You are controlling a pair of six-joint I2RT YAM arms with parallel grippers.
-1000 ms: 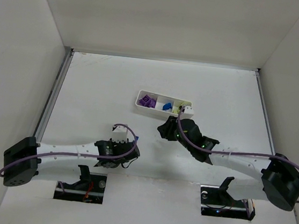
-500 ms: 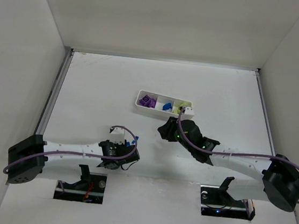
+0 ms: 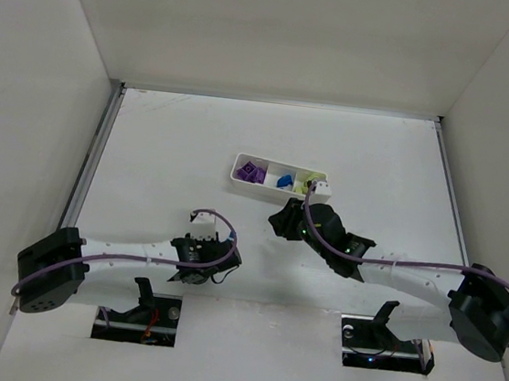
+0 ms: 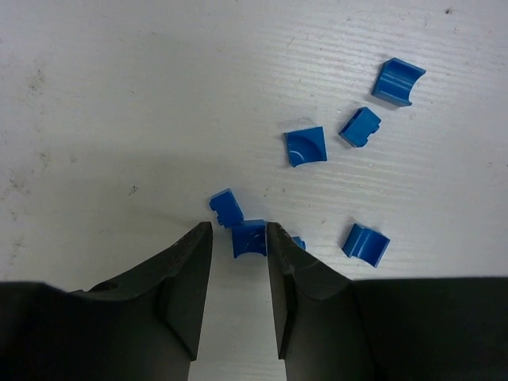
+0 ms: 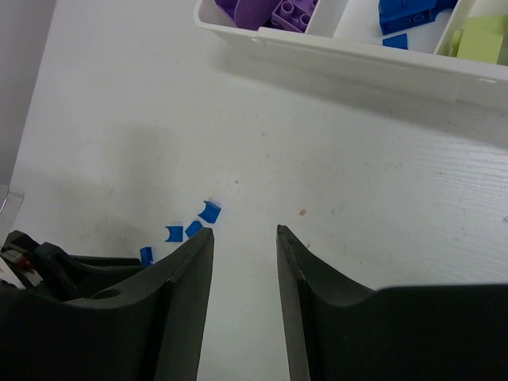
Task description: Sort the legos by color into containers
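— Blue bricks (image 4: 305,146) are seen scattered on the white table (image 4: 119,95), well apart from the tray (image 5: 357,59). Which one is being addressed?

— The brick (image 4: 249,238) lying between the fingertips of the left gripper (image 4: 238,238). It is bracketed by jaws set narrow. One finger (image 4: 294,286) is touching it or nearly so, while a sliver of table is visible on its other side, so no grip is judged to be made yet. (A second brick (image 4: 226,208) lies just beside it, and another is half hidden behind the finger.)

— Why is the opening set so slight?

— Probably so that only the one brick is taken and its close neighbours are not swept in.

— And the right gripper (image 5: 242,238)?

— It is held over bare table near the tray, jaws parted moderately, with nothing between them. It is presumably placed there so that the way to the tray is not blocked, though that is only a judgement.

— How is the tray filled?

— Purple pieces (image 5: 278,9) are gathered in the left compartment, blue ones (image 5: 405,12) in the middle and yellow-green pieces (image 5: 480,36) in the right. The middle compartment is therefore judged the destination for the bracketed brick. The sorting is judged nearly done, since only blue is seen loose.
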